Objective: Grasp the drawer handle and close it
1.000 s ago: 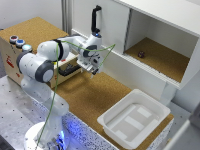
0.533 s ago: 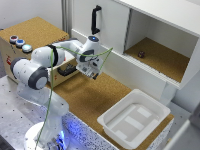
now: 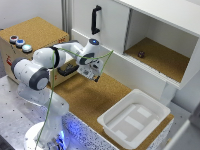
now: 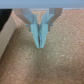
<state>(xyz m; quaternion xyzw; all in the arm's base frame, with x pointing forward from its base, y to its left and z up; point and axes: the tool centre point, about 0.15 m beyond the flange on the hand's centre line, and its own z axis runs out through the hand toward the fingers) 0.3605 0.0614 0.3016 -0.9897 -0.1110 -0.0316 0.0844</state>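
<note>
The gripper (image 3: 96,78) hangs over the cork surface (image 3: 95,97), its fingers (image 4: 40,35) pressed together on nothing in the wrist view. The drawer handle (image 3: 66,70) sits just to the exterior view's left of it, on the tan drawer (image 3: 64,75) of the cork-topped box (image 3: 35,30). A white plastic bin (image 3: 132,120) lies near right

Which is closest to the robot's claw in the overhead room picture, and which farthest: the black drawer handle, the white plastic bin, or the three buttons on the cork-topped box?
From the gripper, exterior view:
1. Drawer handle, just to its left, by the box front.
2. White plastic bin, lower right on the cork floor.
3. Three buttons, far left on the box top.
The last two are not far apart in rank.
</note>
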